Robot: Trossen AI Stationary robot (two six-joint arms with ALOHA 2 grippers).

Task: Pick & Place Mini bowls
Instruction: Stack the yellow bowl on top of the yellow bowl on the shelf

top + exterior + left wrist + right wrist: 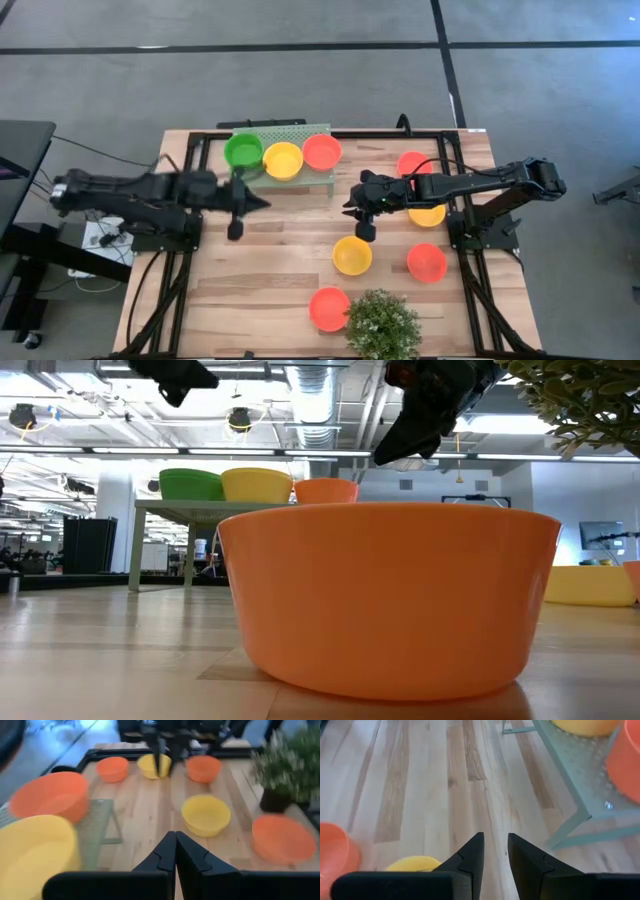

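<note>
Three mini bowls, green (243,150), yellow (283,159) and red-orange (322,151), sit on the pale green perforated stand (315,177). Five more rest on the table: red-orange (412,163), yellow (427,213) partly under the right arm, yellow (352,255), red-orange (427,262) and red-orange (329,308), which fills the low view (390,600). My left gripper (255,203) (175,845) hovers shut in front of the stand. My right gripper (352,207) (495,847) hovers open by a narrow gap above the table's middle, just past the yellow bowl (415,864).
A bushy potted plant (382,325) stands at the near edge beside the red-orange bowl. The stand's legs (570,827) rise close to my right gripper. Bare wood (270,280) lies on the table's near left side. Black frame rails (470,260) run along both sides.
</note>
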